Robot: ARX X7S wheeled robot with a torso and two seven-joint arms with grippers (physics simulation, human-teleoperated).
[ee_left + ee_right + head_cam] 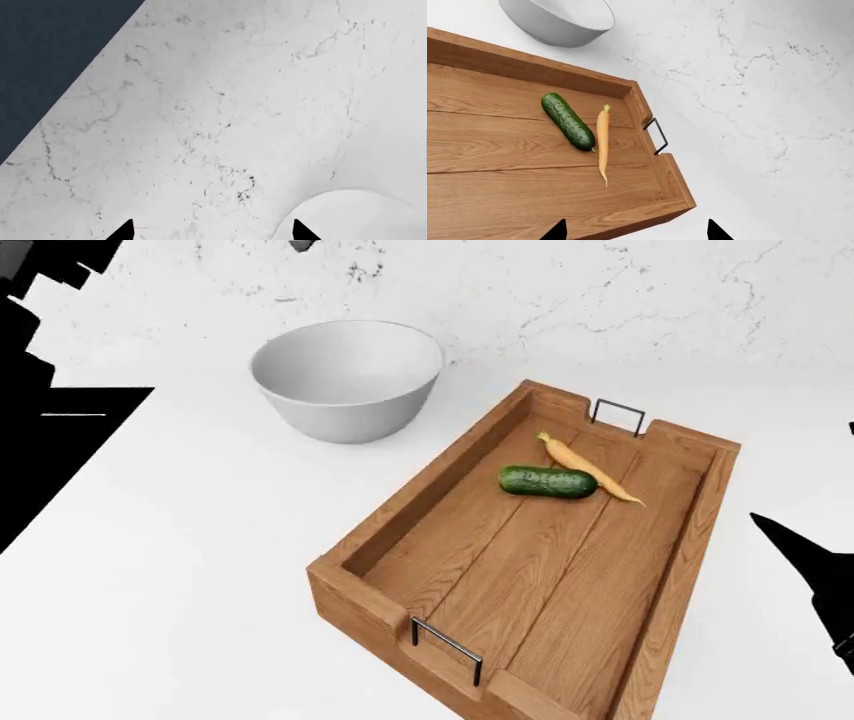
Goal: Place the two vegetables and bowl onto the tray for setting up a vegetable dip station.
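**A:** Nearest us is the tray's front end, with its wire handle right at the lower edge of the head view. What's on the planks?

**B:** The cucumber and the carrot, lying touching each other near the far end. Both vegetables look done. The bowl sits upright on the marble counter, off the tray's far left corner and clear of it.

**A:** So the bowl is what's left. How will it handle?

**B:** Stiff, glossy, probably slippery, and likely heavy for its size. I'd pinch the rim, one finger inside and one outside; the curved wall offers nothing to grip.

**A:** And the tools?

**B:** The left gripper shows two tips spread apart and empty, with the bowl's rim beside one tip. The right gripper is likewise spread, holding nothing, above the tray's end.

**A:** It's narrower than the tray.

**B:** Yes, so the vegetables need not crowd it.
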